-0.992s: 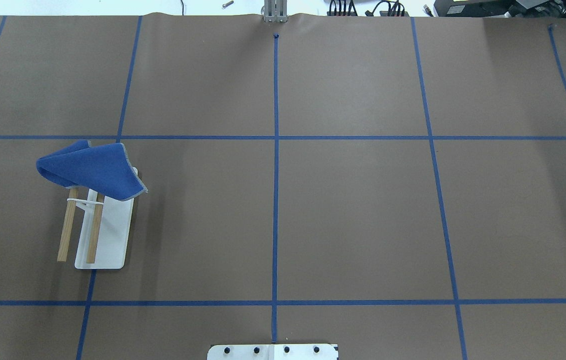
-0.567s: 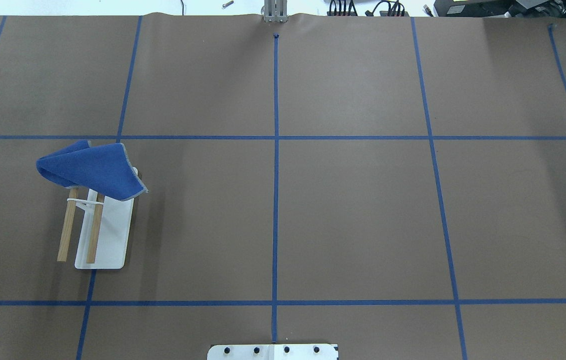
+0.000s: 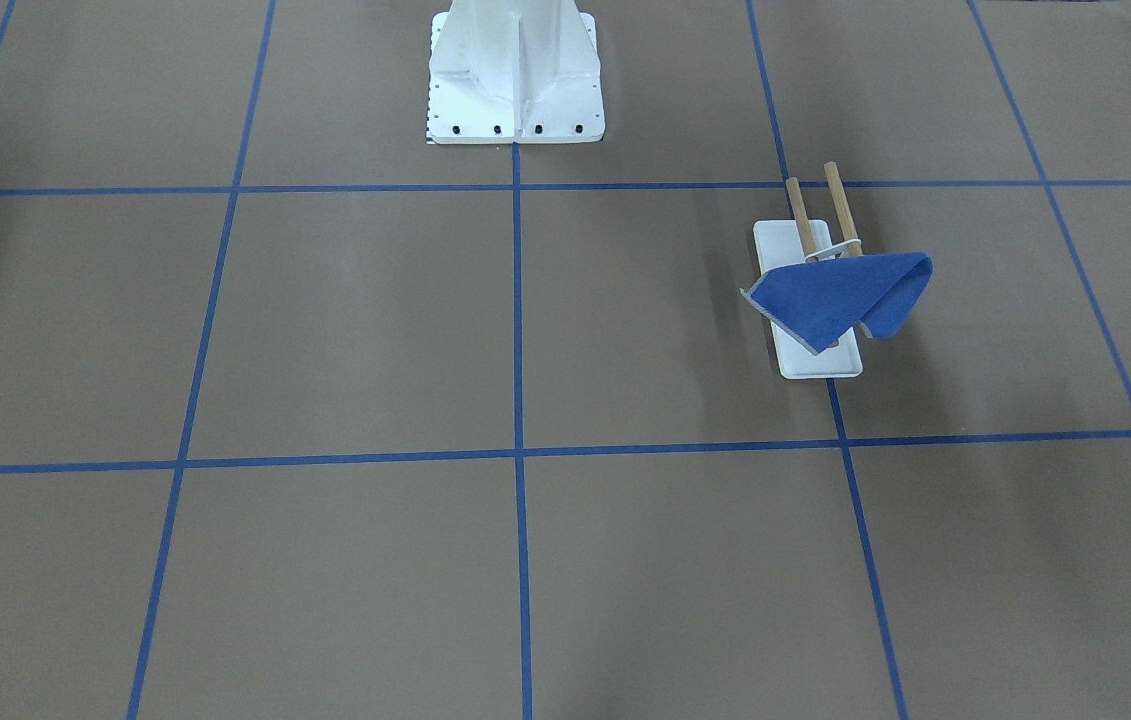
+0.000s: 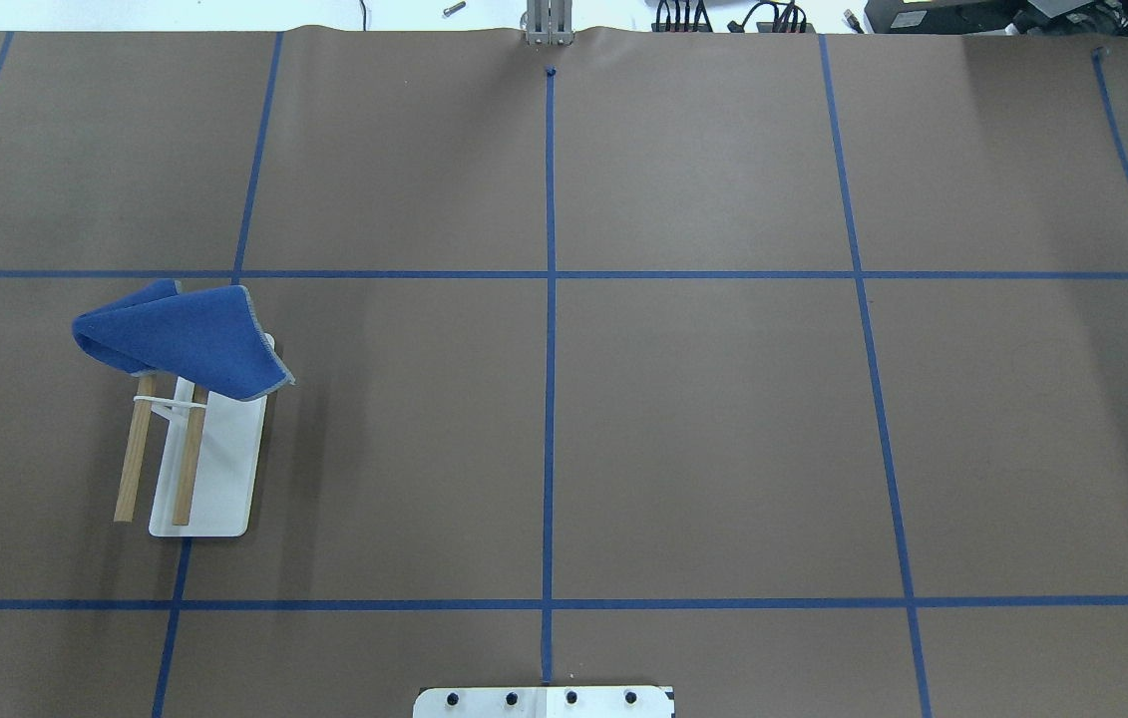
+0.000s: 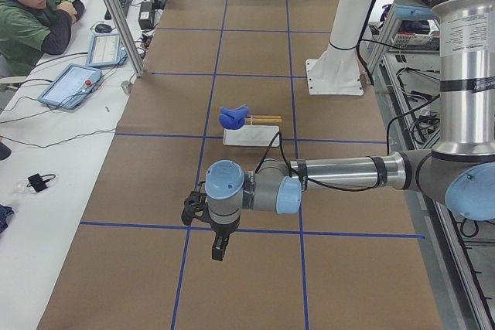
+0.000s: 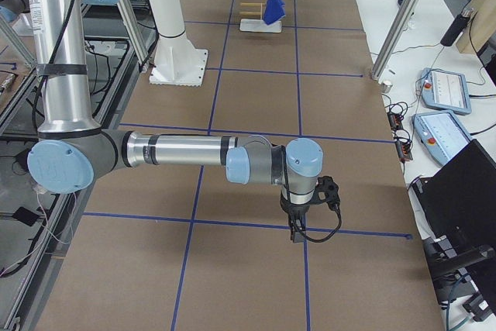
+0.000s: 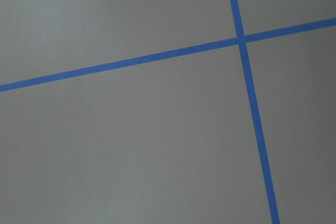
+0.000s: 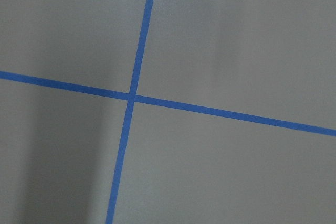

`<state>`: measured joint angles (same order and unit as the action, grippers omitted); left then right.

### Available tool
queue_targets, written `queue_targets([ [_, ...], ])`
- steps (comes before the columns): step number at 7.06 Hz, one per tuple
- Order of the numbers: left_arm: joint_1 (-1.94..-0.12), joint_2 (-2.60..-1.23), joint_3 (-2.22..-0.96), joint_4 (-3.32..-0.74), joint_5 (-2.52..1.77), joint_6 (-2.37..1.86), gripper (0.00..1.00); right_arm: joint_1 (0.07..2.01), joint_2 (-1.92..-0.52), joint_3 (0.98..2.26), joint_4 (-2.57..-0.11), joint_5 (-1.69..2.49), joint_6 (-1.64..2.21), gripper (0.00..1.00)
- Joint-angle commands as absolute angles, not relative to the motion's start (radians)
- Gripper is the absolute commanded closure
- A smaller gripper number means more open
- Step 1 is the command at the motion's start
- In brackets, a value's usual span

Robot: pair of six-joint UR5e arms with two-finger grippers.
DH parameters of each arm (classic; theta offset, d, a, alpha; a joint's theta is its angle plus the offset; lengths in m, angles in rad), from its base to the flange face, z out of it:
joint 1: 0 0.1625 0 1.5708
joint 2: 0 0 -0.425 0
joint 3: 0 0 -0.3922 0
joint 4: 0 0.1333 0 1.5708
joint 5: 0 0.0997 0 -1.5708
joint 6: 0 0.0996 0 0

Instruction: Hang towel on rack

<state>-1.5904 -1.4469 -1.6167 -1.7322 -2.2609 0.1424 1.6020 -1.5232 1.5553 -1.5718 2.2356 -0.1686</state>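
Observation:
The blue towel (image 4: 180, 339) hangs folded over the far ends of the rack's two wooden dowels (image 4: 135, 459); one corner droops over the white base (image 4: 224, 469). Towel (image 3: 840, 295) and rack (image 3: 820, 360) also show in the front-facing view, in the left view (image 5: 233, 116) and small in the right view (image 6: 273, 7). My left gripper (image 5: 219, 249) hangs over bare table well away from the rack, seen only in the left view; I cannot tell whether it is open. My right gripper (image 6: 294, 234) hangs at the table's other end, seen only in the right view; I cannot tell its state.
The white bolted pedestal (image 3: 515, 70) stands at the robot's edge of the table. An operator (image 5: 31, 21) sits at a side desk with tablets (image 5: 73, 83). Aluminium frame posts (image 5: 116, 13) stand along the far table edge. Blue tape lines grid the brown table.

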Motion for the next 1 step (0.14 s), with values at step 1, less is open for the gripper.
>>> queue_targets([
  [1, -1.591, -1.433, -1.629, -1.732, -2.257, 0.143, 0.01, 1.6, -1.526, 1.554, -1.571, 2.235, -0.169, 0.0],
])
